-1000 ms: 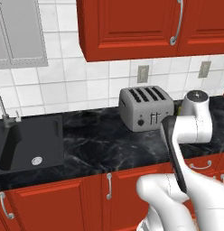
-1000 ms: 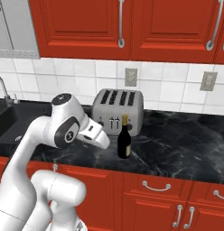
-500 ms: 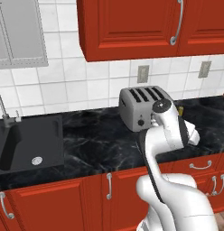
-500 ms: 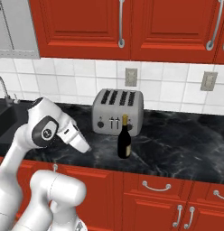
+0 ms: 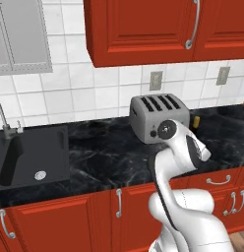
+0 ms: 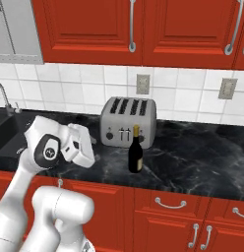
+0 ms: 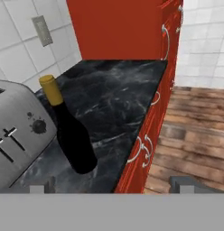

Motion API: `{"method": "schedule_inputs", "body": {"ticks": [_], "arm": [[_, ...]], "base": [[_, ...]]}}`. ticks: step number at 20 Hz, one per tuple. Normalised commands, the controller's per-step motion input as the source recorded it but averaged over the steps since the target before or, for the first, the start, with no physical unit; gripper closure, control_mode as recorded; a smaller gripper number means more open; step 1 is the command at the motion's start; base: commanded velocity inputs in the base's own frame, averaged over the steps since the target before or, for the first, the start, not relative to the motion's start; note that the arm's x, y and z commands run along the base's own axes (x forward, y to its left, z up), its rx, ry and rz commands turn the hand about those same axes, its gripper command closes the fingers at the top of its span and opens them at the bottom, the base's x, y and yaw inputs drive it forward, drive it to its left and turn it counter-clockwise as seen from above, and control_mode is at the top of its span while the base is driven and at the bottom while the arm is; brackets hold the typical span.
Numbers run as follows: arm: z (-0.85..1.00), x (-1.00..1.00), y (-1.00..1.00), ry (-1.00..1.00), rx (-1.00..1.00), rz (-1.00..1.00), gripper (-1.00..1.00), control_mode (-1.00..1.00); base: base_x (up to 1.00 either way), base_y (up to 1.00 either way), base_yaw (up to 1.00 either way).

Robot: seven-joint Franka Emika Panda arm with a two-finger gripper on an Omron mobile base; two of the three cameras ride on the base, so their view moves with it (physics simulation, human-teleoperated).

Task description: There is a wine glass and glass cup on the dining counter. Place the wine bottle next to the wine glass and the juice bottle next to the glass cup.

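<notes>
Your gripper (image 6: 89,147) hangs at counter height in the right base view, jaws spread wide and empty, aimed roughly toward the wine bottle (image 6: 136,150) but still well apart from it. From the hand camera the two dark fingertips (image 7: 184,184) sit far apart at the bottom edge, with the wine bottle (image 7: 71,131) above and between them, closer to the left one.

The bottle stands upright on the black marble wall counter (image 6: 193,157), just in front of the toaster (image 6: 128,120) and near its right end. That closeness is your main risk: if you come in off line, the toaster-side finger may strike the toaster body, or clip the bottle's shoulder and tip it. The bottle is tall and slim, so I judge a nudge high on the neck would topple it; it could then roll toward the counter edge and drop to the wooden floor (image 7: 195,131). Grasping too near the gold top would also leave it free to swing.

Count what you have: one wine bottle, one toaster with four slots, one sink (image 5: 33,157) with one faucet at far left, two wall outlets (image 6: 142,84) on the tiles.
</notes>
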Motion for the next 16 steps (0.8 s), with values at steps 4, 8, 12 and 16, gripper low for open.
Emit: {"method": "schedule_inputs", "body": {"ticks": [4,8,12,16], "arm": [[0.00,0.08,-0.01,-0.19,-0.07,-0.12,-1.00,-1.00],[0.05,0.02,-0.04,-0.04,-0.10,-0.12,-1.00,-1.00],[0.04,0.01,-0.13,0.01,-0.06,-0.09,-1.00,-1.00],[0.00,0.08,-0.18,0.01,-0.10,-0.02,-1.00,-1.00]], "base": [[0.00,0.00,0.00],[0.00,0.00,0.00],[0.00,0.00,0.00],[0.00,0.00,0.00]]}}
